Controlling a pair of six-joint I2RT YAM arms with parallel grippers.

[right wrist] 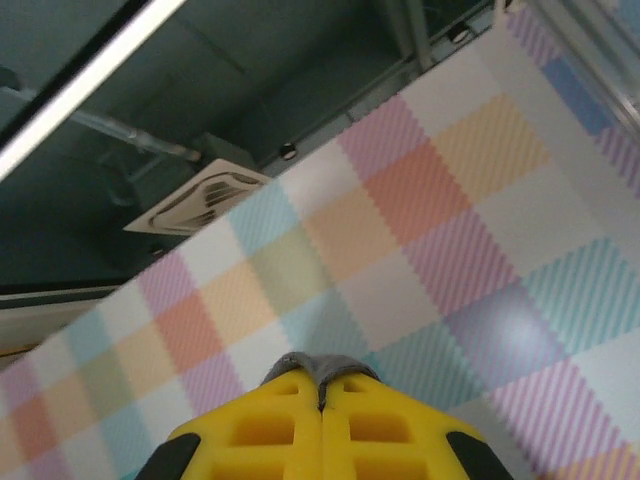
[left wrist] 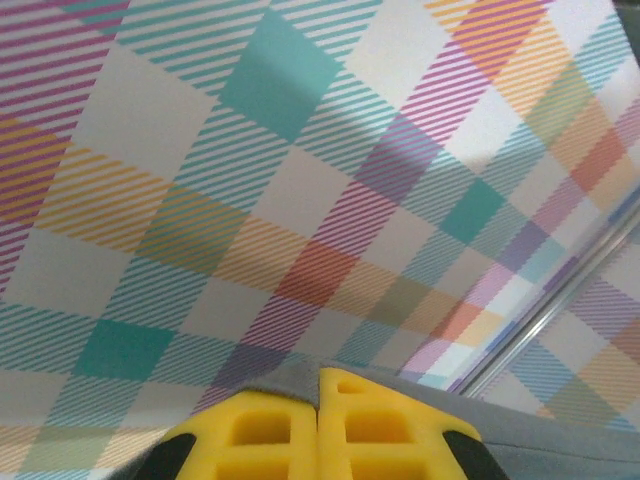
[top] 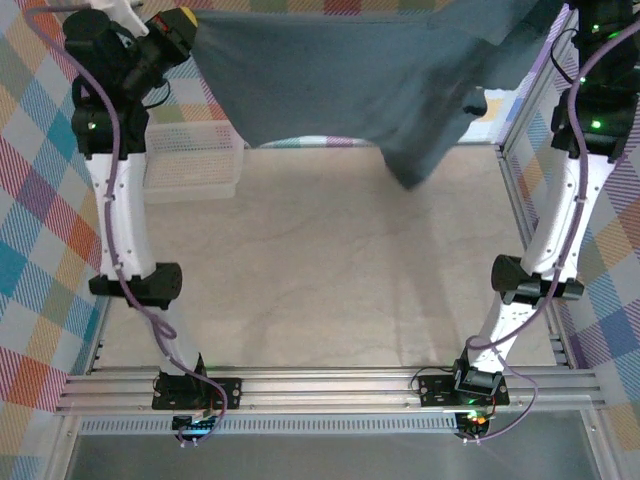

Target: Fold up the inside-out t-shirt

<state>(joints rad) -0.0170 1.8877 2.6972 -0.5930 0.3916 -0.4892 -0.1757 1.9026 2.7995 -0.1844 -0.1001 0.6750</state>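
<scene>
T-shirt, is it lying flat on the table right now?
No, the t-shirt hangs spread in the air above the table, pinched by the left gripper and the right gripper.

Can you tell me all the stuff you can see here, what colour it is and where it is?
t-shirt: one, dark slate-grey, hanging in the air over the table's far side
mesh basket: one, white, far left of the table
table: one, beige, in the middle
checked cloth: pastel plaid, around the table
metal frame: silver, along the near edge
ceiling vent: one, white, overhead
left arm: white and black, left side
right arm: white and black, right side
left gripper: yellow, shut on the t-shirt
right gripper: yellow, shut on the t-shirt
</scene>
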